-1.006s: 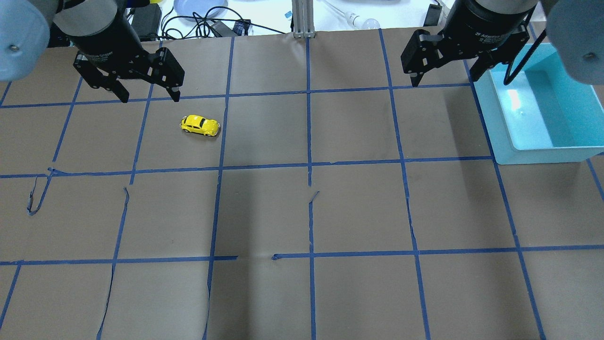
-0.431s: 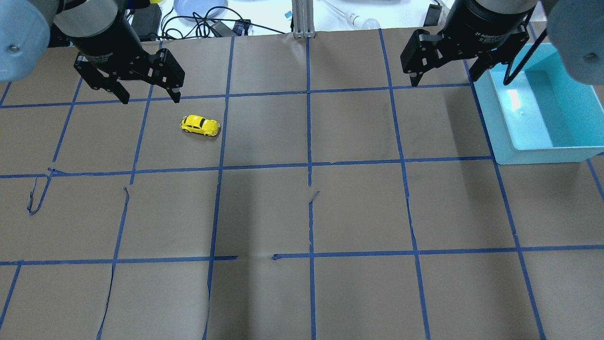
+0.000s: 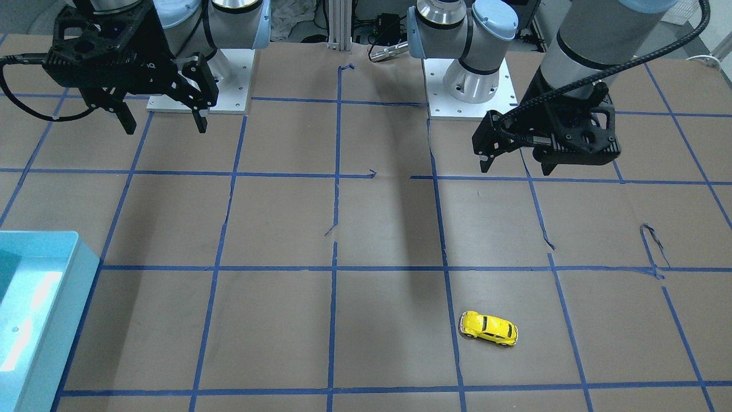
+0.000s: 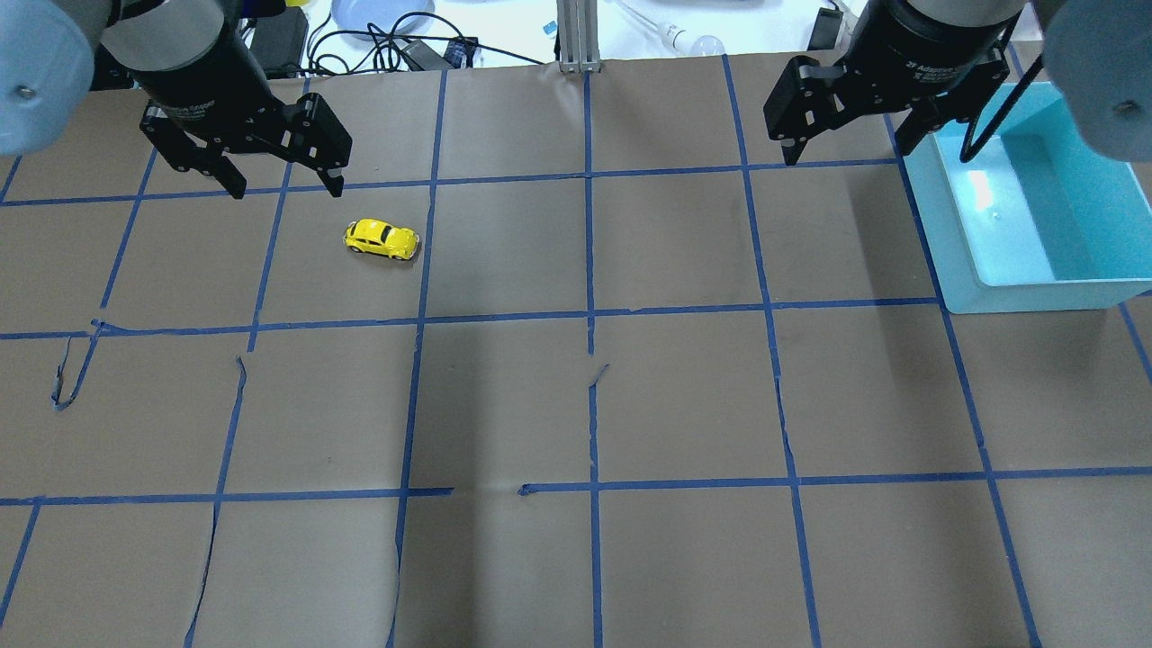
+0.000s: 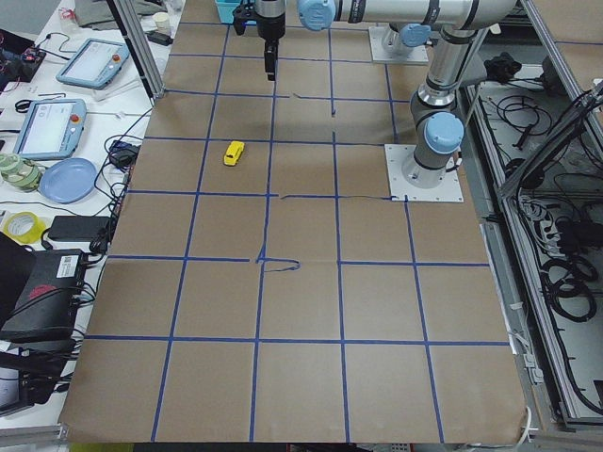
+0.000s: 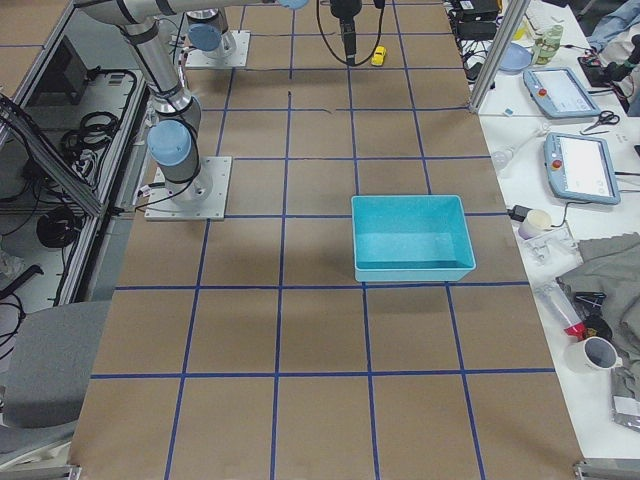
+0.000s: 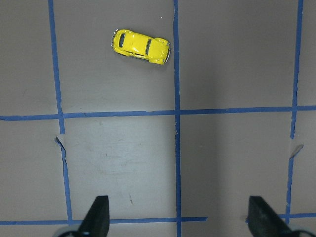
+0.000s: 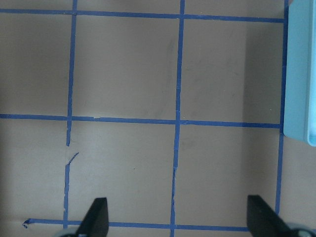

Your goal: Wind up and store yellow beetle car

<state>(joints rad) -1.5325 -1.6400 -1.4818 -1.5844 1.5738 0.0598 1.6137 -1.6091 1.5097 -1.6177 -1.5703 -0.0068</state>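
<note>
The yellow beetle car (image 4: 382, 239) stands on its wheels on the brown paper table, alone in a taped square; it also shows in the front view (image 3: 489, 329) and in the left wrist view (image 7: 141, 46). My left gripper (image 4: 286, 187) hangs open and empty above the table, just behind and to the left of the car, apart from it. In the left wrist view the left gripper (image 7: 178, 219) has its fingers spread wide, with the car well ahead of them. My right gripper (image 4: 850, 153) is open and empty, raised beside the blue bin.
A light-blue open bin (image 4: 936, 225) stands at the table's right, empty inside; its edge shows in the right wrist view (image 8: 298, 74). Blue tape lines grid the brown paper, torn in places. Cables, a plate and tablets lie beyond the table's far edge.
</note>
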